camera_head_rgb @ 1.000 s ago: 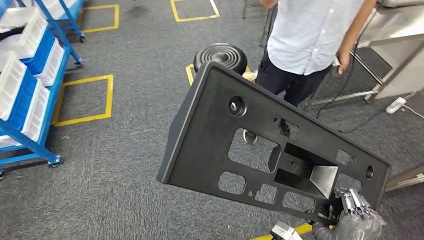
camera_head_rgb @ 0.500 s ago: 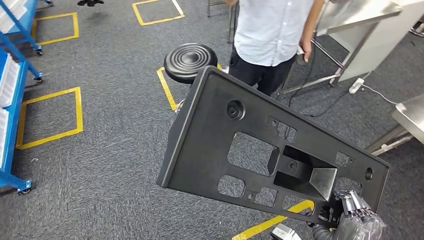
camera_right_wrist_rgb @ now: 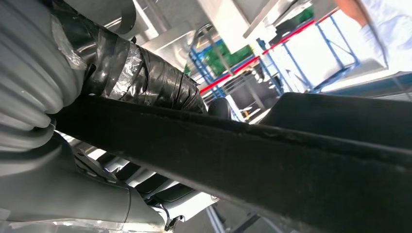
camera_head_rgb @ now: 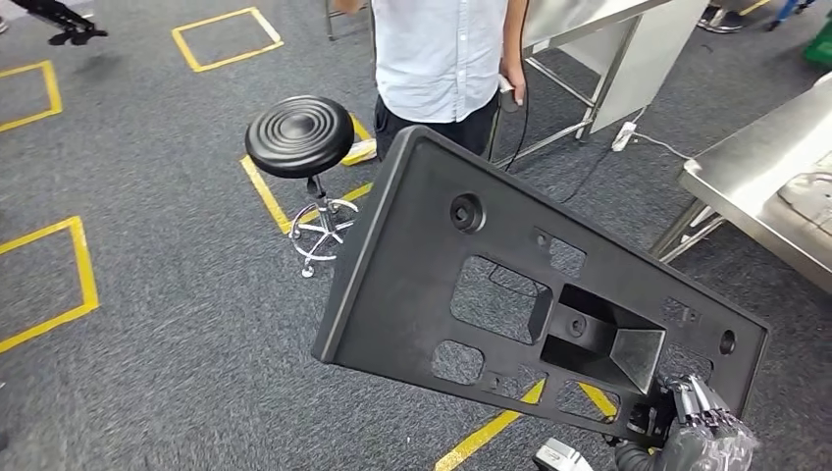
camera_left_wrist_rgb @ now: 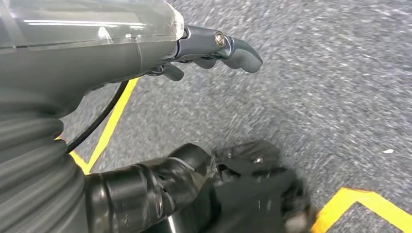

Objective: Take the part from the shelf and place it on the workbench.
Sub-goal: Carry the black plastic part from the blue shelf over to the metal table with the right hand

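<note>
While the grey carpet (camera_head_rgb: 177, 294) spreads below, the black part (camera_head_rgb: 471, 294) hangs tilted over it, held at its near right corner by the right robot hand (camera_head_rgb: 702, 432). Left of centre stands a black stool (camera_head_rgb: 299, 135), a steel tabletop (camera_head_rgb: 755, 177) at right. The left robot hand (camera_left_wrist_rgb: 214, 48) holds nothing, fingers apart.

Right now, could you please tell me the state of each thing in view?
Part: held up off the floor, tilted, by one corner.
Right hand: grips the part's corner.
Left hand: holds nothing, fingers loosely curled.
Stool: upright on the carpet.
Workbench: not yet bearing the part.
</note>
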You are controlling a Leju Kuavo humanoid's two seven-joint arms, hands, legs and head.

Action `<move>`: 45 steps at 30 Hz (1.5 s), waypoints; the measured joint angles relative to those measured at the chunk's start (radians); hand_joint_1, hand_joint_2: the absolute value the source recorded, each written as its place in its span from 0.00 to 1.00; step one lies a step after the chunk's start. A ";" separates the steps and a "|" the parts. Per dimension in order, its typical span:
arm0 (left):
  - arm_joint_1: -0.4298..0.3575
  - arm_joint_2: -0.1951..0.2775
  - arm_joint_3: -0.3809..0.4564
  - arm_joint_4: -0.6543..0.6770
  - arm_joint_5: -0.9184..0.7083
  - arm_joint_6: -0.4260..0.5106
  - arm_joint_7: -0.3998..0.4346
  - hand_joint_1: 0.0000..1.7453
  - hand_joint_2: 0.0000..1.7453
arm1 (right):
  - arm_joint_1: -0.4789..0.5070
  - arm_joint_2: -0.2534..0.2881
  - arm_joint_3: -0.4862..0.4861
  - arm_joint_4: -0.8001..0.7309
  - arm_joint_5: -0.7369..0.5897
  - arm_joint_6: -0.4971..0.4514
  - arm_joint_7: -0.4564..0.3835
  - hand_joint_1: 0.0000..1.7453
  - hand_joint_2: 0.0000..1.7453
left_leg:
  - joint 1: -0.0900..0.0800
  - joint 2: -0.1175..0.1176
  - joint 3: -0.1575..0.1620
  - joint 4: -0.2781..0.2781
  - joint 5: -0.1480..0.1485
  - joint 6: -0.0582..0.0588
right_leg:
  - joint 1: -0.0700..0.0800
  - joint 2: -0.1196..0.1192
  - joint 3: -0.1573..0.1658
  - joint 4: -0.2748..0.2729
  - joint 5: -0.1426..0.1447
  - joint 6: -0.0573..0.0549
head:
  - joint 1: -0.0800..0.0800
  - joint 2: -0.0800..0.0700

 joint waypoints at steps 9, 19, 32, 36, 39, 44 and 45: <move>0.002 0.001 0.003 0.000 0.000 -0.001 0.000 0.00 1.00 | 0.001 0.001 -0.001 0.000 0.000 0.000 0.000 1.00 1.00 | 0.001 0.099 0.014 -0.035 0.009 0.032 | -0.005 -0.092 -0.130 0.244 -0.114 0.048 | 0.008 0.000; -0.007 0.002 0.007 0.000 0.012 -0.022 -0.028 0.00 1.00 | 0.004 0.001 -0.003 0.000 -0.004 0.000 0.000 1.00 1.00 | -0.007 0.180 0.040 -0.031 -0.020 -0.004 | 0.007 -0.138 0.006 -0.018 0.004 0.010 | 0.008 0.000; -0.002 0.005 0.009 0.000 0.015 -0.027 -0.043 0.00 1.00 | 0.003 0.002 -0.003 0.001 -0.002 0.000 0.001 1.00 1.00 | -0.001 0.017 0.005 -0.014 -0.003 0.002 | -0.001 0.011 -0.006 -0.003 0.007 0.017 | 0.004 0.000; -0.005 0.005 0.010 0.000 0.020 -0.033 -0.047 0.00 1.00 | 0.003 0.000 -0.003 0.001 0.003 0.000 0.005 1.00 1.00 | 0.003 0.062 0.012 -0.029 0.010 0.028 | 0.000 -0.034 -0.036 0.048 -0.024 0.038 | 0.007 0.000; -0.001 0.006 0.010 0.000 0.020 -0.038 -0.047 0.00 1.00 | 0.000 -0.001 -0.003 0.002 0.003 0.000 0.008 1.00 1.00 | 0.002 0.101 0.012 -0.031 0.008 0.035 | -0.004 -0.091 -0.123 0.227 -0.110 0.050 | 0.009 0.000; -0.001 0.007 0.010 0.000 0.018 -0.042 -0.047 0.00 1.00 | -0.001 -0.006 -0.003 0.006 0.006 0.000 0.016 1.00 1.00 | -0.001 0.161 0.027 -0.029 -0.006 0.025 | -0.005 -0.139 -0.043 0.085 -0.015 0.046 | 0.009 0.000; -0.001 0.007 0.010 0.000 0.017 -0.042 -0.047 0.00 1.00 | -0.002 -0.007 -0.003 0.006 0.007 0.000 0.016 1.00 1.00 | -0.003 0.170 0.030 -0.029 -0.010 0.020 | 0.000 -0.158 -0.015 0.031 0.001 0.040 | 0.009 0.000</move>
